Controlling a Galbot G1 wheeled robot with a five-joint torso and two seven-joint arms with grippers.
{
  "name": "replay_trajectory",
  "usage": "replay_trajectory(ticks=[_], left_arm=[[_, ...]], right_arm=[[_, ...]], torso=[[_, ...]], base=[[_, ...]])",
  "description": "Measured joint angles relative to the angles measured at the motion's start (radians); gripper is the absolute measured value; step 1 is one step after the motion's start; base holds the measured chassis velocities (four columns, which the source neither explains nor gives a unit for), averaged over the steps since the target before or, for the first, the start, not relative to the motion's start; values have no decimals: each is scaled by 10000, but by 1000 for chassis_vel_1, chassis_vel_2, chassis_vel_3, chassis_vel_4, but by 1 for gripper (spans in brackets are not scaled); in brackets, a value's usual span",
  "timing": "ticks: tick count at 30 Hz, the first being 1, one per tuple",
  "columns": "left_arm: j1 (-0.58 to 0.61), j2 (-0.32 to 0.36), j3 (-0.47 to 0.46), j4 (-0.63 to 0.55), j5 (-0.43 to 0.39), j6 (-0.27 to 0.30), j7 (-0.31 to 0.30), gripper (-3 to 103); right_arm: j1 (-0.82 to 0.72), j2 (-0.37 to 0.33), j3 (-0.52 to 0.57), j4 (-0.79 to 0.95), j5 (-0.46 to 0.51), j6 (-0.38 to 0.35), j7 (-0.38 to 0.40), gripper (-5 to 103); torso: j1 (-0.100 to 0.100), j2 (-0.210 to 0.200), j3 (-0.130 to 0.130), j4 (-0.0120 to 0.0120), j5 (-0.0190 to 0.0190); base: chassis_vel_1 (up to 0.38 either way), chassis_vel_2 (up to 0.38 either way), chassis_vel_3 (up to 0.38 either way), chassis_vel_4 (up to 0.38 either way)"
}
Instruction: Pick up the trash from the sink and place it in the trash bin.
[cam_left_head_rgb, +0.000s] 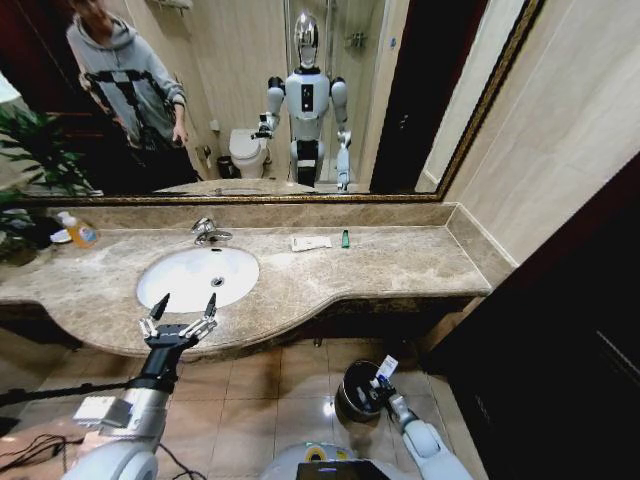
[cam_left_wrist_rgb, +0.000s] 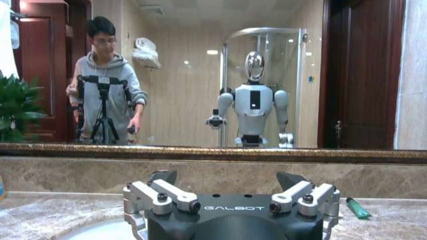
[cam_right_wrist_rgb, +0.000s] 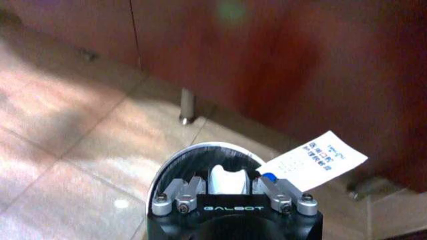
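While the right gripper (cam_left_head_rgb: 381, 378) hangs clamped on a white printed packet (cam_right_wrist_rgb: 313, 161) above the round black bin (cam_left_head_rgb: 352, 392), another flat white packet (cam_left_head_rgb: 310, 242) and green piece (cam_left_head_rgb: 345, 238) wait on the marble countertop (cam_left_head_rgb: 400, 265), at two o'clock from the white oval sink (cam_left_head_rgb: 197, 277); left gripper (cam_left_head_rgb: 180, 322) hovers spread.

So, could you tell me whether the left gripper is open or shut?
Open: the left gripper hovers at the sink's front rim, jaws spread wide, nothing between them.
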Motion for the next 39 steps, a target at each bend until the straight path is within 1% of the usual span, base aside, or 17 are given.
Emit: replay_trajectory(ticks=[1, 2, 6, 7, 11, 17, 25, 26, 27, 29, 31, 32, 33, 35, 38, 39], left_arm=[[0, 0, 0, 0, 0, 0, 1, 100], [0, 0, 0, 0, 0, 0, 1, 100], [0, 0, 0, 1, 0, 0, 1, 100], [0, 0, 0, 0, 0, 0, 1, 100], [0, 0, 0, 0, 0, 0, 1, 100], [0, 0, 0, 0, 0, 0, 1, 100], [0, 0, 0, 0, 0, 0, 1, 100], [0, 0, 0, 0, 0, 0, 1, 100], [0, 0, 1, 0, 0, 0, 1, 100], [0, 0, 1, 0, 0, 0, 1, 100], [0, 0, 1, 0, 0, 0, 1, 100], [0, 0, 1, 0, 0, 0, 1, 100], [0, 0, 0, 0, 0, 0, 1, 100], [0, 0, 0, 0, 0, 0, 1, 100], [0, 0, 0, 0, 0, 0, 1, 100], [0, 0, 0, 0, 0, 0, 1, 100]], right_arm=[[365, 101, -24, -616, -132, 157, -56, 31], [365, 101, -24, -616, -132, 157, -56, 31], [1503, 595, 143, -2637, -985, 713, -53, 31], [2072, 841, 282, -3889, -1422, 989, 33, 31], [2581, 930, 332, -4917, -1812, 1194, 74, 31], [3014, 953, 261, -5544, -1837, 1143, 66, 31], [3125, 940, 188, -5578, -1851, 1083, 58, 31], [3126, 924, 180, -5566, -1844, 1058, 57, 28], [3126, 916, 178, -5559, -1842, 1040, 61, 33], [3125, 912, 177, -5554, -1841, 1032, 64, 33], [3102, 900, 176, -5500, -1835, 1002, 84, 43], [3102, 900, 176, -5500, -1835, 1002, 84, 43], [3049, 887, 191, -5393, -1832, 973, 102, 54], [3017, 882, 200, -5332, -1831, 958, 108, 54], [2857, 847, 245, -5070, -1820, 929, 147, 71], [2857, 847, 245, -5070, -1820, 929, 147, 71]], torso=[[0, 0, 0, 0, -2], [0, 0, 0, 0, -2], [0, 0, 0, 0, -2], [0, 0, 0, 0, 0], [0, 0, 0, 0, -1], [0, 0, -1, 0, -1], [0, 0, -1, 0, -1], [-1, 0, -1, 0, -1], [0, 0, -1, 0, -1], [-1, 0, -1, 0, -1], [-1, 0, -1, 0, -1], [-1, 0, -1, 0, -1], [-1, 0, -1, 0, -1], [0, 0, -1, 0, -1], [-1, 0, -1, 0, 0], [-1, 0, -1, 0, 0]], base=[[0, 0, 0, 0], [0, 0, 0, 0], [0, 0, 0, 0], [0, 0, 0, 0], [0, 0, 0, 0], [0, 0, 0, 0], [0, 0, 0, 0], [0, 0, 0, 0], [0, 0, 0, 0], [0, 0, 0, 0], [0, 0, 0, 0], [0, 0, 0, 0], [0, 0, 0, 0], [0, 0, 0, 0], [0, 0, 0, 0], [0, 0, 0, 0]])
